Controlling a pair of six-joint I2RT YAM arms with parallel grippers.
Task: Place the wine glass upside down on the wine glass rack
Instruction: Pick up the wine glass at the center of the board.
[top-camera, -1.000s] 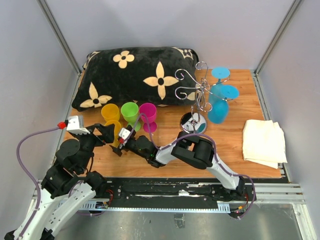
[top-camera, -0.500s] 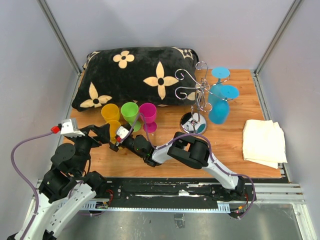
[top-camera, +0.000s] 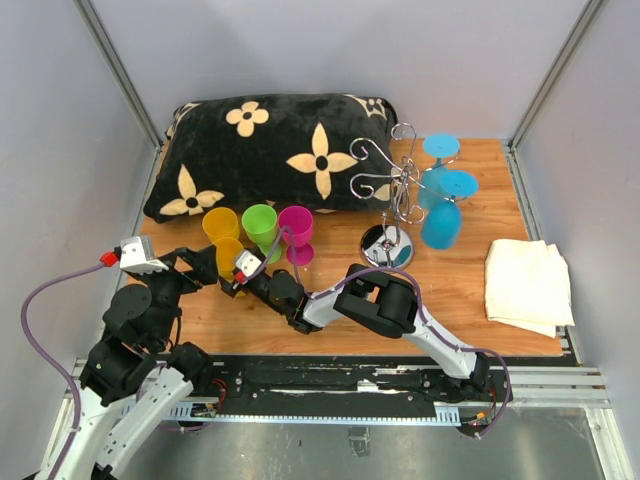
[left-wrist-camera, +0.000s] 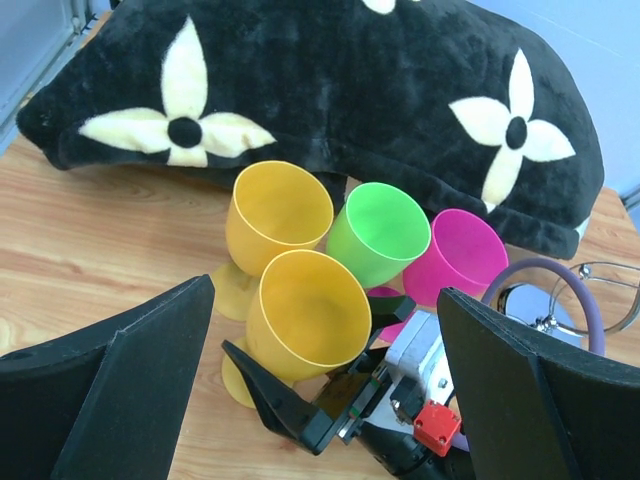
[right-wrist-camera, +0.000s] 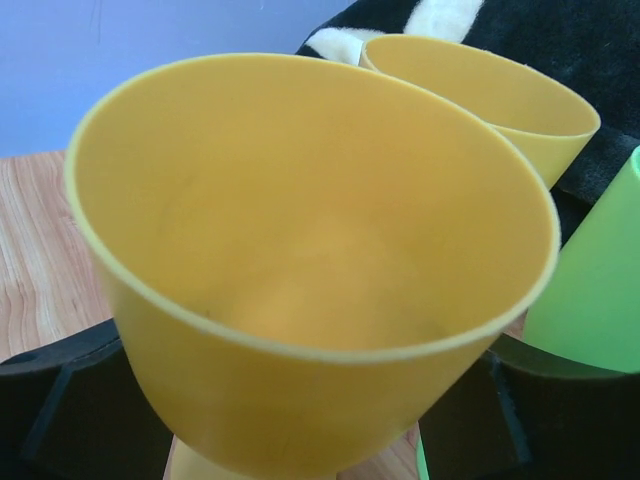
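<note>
Two grippers are near the yellow plastic wine glass (right-wrist-camera: 310, 250), which stands upright. We see the right gripper (left-wrist-camera: 316, 330) closest, spread around its bowl. The left gripper (top-camera: 205, 265) is spread too. The shiny chrome wire rack (top-camera: 395, 190) stands well off to the right.

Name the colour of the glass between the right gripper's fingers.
Yellow. The glass shows best in the right wrist view.
</note>
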